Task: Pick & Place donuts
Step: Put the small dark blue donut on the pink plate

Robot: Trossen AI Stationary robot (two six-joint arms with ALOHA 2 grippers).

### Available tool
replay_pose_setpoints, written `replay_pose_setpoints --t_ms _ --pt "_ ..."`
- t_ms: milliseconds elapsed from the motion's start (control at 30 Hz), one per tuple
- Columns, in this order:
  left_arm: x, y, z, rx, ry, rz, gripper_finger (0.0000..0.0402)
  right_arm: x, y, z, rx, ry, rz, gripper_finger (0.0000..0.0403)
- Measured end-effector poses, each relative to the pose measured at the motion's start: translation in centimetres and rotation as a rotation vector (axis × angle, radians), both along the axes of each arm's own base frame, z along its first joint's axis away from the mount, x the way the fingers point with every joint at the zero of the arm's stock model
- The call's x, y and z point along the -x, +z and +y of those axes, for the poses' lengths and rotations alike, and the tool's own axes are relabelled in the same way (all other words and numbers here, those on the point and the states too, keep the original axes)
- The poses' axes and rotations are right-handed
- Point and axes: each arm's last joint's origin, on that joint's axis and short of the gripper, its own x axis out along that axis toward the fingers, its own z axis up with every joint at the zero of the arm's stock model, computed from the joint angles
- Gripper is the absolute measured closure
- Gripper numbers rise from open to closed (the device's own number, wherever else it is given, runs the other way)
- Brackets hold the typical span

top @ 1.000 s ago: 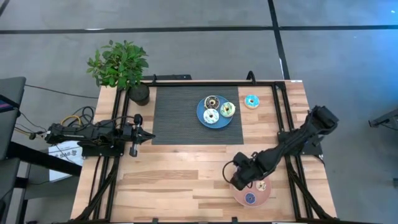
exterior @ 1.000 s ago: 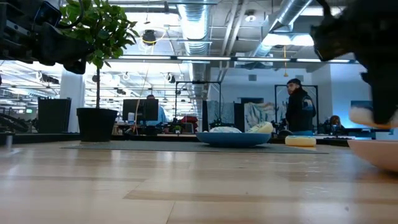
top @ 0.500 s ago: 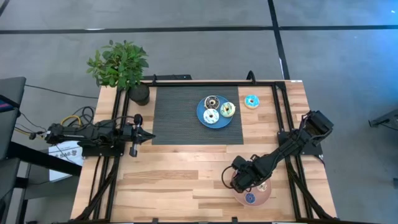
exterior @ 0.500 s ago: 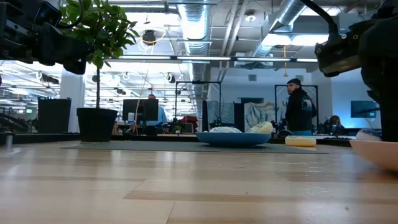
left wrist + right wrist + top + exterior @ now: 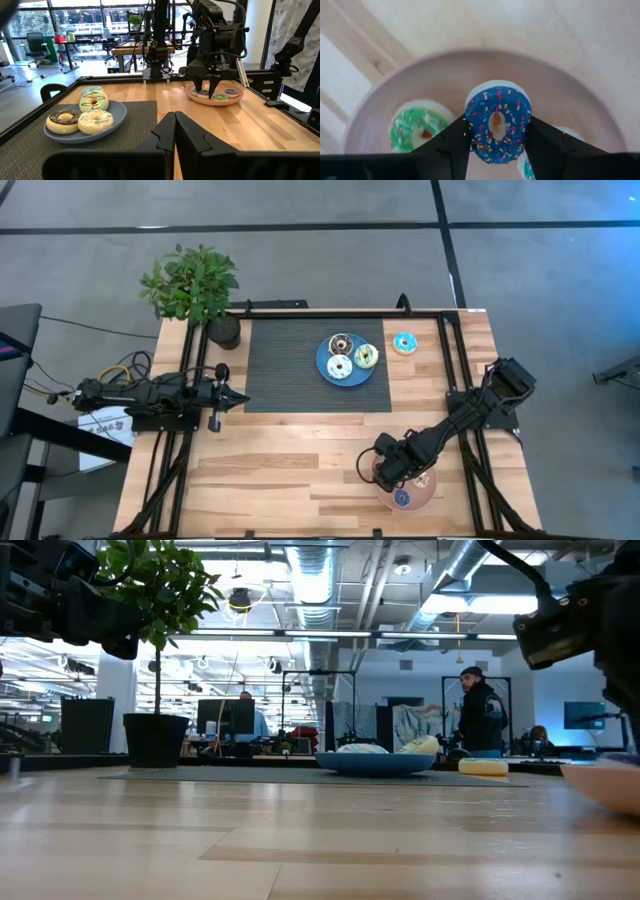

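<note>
Our right hand [image 5: 496, 131] is gripping the blue donut [image 5: 498, 124] over the pink plate [image 5: 400, 85] near the tabletop's front right corner; dropped carelessly, it risks bouncing off the green donut [image 5: 417, 126]. Left hand [image 5: 175, 131] is sitting closed.

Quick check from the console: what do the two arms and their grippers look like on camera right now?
Both arms are dark, jointed and slim. The left gripper ends in two black, flat-faced fingers tapering to a wedge. The right gripper has two black, angular fingers. Yellow and dark cables loop by the left arm's base.

No legible text anywhere.
</note>
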Motion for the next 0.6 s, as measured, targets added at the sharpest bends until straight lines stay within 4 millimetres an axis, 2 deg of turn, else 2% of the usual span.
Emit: replay_pose_setpoints --t_ms 400,600 --pt "0.0 0.0 0.0 0.0 0.0 0.0 0.0402 0.0 0.0 -0.04 0.021 -0.013 -0.013 0.0243" --pt "0.0 0.01 0.0 0.0 0.0 0.0 0.0402 0.0 0.0 -0.04 0.021 -0.013 -0.014 0.022"
